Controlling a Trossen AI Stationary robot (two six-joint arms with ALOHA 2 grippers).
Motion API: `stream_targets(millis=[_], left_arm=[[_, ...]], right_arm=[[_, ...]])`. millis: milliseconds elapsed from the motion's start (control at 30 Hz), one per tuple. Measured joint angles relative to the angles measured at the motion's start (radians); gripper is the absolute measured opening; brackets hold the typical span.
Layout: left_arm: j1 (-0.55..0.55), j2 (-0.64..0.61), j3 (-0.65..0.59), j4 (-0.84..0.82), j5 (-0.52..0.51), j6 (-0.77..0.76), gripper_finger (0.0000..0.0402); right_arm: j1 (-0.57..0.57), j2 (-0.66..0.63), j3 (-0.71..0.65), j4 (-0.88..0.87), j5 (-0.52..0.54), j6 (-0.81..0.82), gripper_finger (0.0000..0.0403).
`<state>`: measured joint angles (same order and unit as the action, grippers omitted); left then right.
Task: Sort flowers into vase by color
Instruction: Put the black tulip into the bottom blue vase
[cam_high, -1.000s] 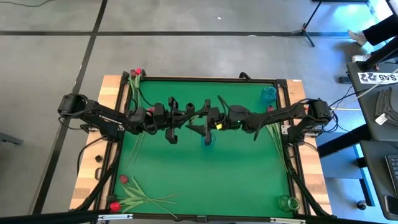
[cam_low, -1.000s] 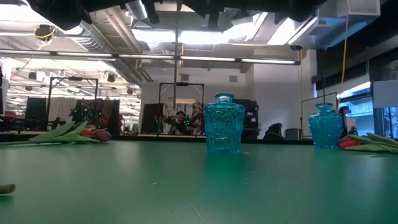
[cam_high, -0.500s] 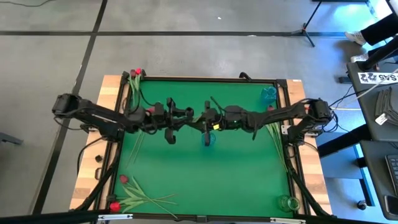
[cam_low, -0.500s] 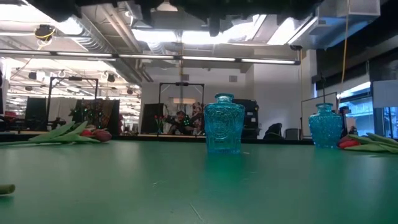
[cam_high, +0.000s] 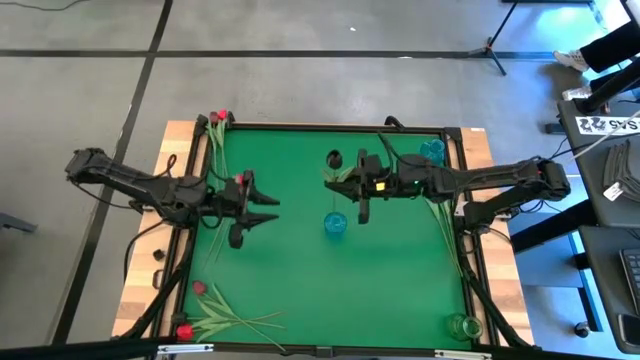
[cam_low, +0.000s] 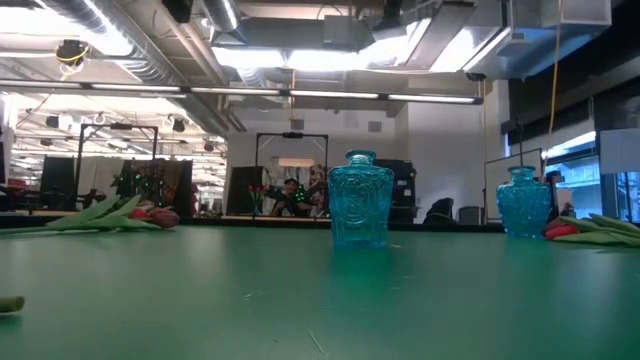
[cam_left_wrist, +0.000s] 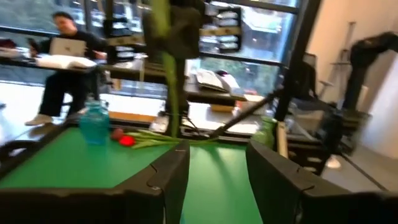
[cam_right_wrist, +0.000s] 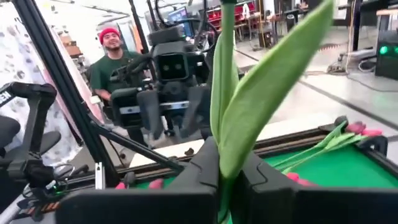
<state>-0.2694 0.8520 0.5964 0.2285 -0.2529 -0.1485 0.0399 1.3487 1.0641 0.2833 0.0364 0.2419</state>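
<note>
My right gripper (cam_high: 333, 180) hangs above the table's middle, just past the blue vase (cam_high: 335, 223), shut on a tulip with a near-black head (cam_high: 333, 158) and green leaves (cam_right_wrist: 261, 93). My left gripper (cam_high: 268, 208) stands open at the table's left, pointing at the tulip, nothing between its fingers (cam_left_wrist: 171, 177). In the left wrist view the held tulip (cam_left_wrist: 174, 37) shows ahead, apart from that gripper. More flowers lie on the table at the far left corner (cam_high: 215, 122), near left corner (cam_high: 205, 310) and right edge (cam_high: 442, 215). My right gripper pinches the tulip's green stem (cam_right_wrist: 221, 177), with a leaf base, between its two fingers (cam_right_wrist: 202, 171). The fingers come level from the table's right side and lie across the stem. The tulip stands roughly upright, head above the fingers, lifted clear of the table.
A second blue vase (cam_high: 432, 150) stands at the far right corner and a clear one (cam_high: 462, 326) at the near right corner. The low view shows both blue vases (cam_low: 360, 198) (cam_low: 523, 200). People sit beyond the table (cam_right_wrist: 115, 62).
The two grippers met above the middle vase. My right gripper has shut on the tulip and drawn back toward the table's right and far side, rising. My left gripper has opened, let go of the tulip and pulled back toward the left edge.
</note>
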Motion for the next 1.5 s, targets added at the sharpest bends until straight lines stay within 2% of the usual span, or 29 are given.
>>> stream_targets(millis=[200, 400, 600, 833, 933, 1067, 1300, 1500], left_arm=[[-0.072, 0.049, 0.0, 0.002, -0.109, -0.002, 0.0152], [-0.106, 0.085, 0.0, 0.004, -0.17, -0.031, 0.0152], [-0.101, 0.126, -0.001, 0.004, -0.229, -0.058, 0.0152], [-0.077, 0.171, -0.001, 0.007, -0.244, -0.099, 0.0152], [-0.062, 0.183, -0.001, 0.009, -0.245, -0.109, 0.0152], [-0.039, 0.183, -0.001, 0.012, -0.257, -0.115, 0.0152], [0.013, 0.168, -0.001, -0.004, -0.261, -0.124, 0.0154], [0.056, 0.119, -0.001, -0.073, -0.261, -0.137, 0.0167]], right_arm=[[0.0, 0.008, -0.001, -0.08, 0.087, 0.016, 0.0014], [0.0, 0.012, -0.033, -0.04, 0.092, 0.026, 0.0006], [-0.001, 0.013, -0.088, 0.042, 0.092, 0.07, 0.0017], [0.0, 0.013, -0.154, 0.058, 0.129, 0.064, 0.0024], [0.0, 0.013, -0.185, 0.056, 0.162, 0.048, 0.0054], [0.0, 0.013, -0.206, 0.058, 0.192, 0.041, 0.012], [0.0, 0.009, -0.208, 0.043, 0.154, -0.008, 0.0244], [-0.001, -0.033, -0.112, -0.283, 0.21, -0.012, 0.0312]])
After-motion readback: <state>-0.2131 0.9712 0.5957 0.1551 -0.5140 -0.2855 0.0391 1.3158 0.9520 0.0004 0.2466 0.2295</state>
